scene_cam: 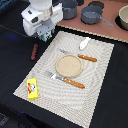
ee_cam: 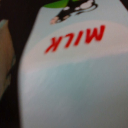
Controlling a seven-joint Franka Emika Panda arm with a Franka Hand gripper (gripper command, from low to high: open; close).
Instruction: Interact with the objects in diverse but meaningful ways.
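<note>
A light blue-and-white little box [ee_cam: 70,75] with red "MILK" print fills the wrist view, very close to the camera. In the exterior view it shows as a small blue-green patch [scene_cam: 48,35] right under my gripper [scene_cam: 46,33], at the mat's far corner on the exterior view's left. My fingers are hidden, but they are opening, not closed on the box. A yellow pack [scene_cam: 32,88] lies at the mat's near corner. On the black table beside the mat is a dark reddish-brown stick [scene_cam: 34,51]. A white scoop-like piece [scene_cam: 84,43] rests near the mat's far edge.
A beige woven mat [scene_cam: 100,95] holds a round tan plate [scene_cam: 68,64], a knife [scene_cam: 81,57] and a fork [scene_cam: 67,80] with orange handles. Behind it, a brown counter [scene_cam: 112,30] carries grey pots [scene_cam: 92,15] and a bowl [scene_cam: 123,17].
</note>
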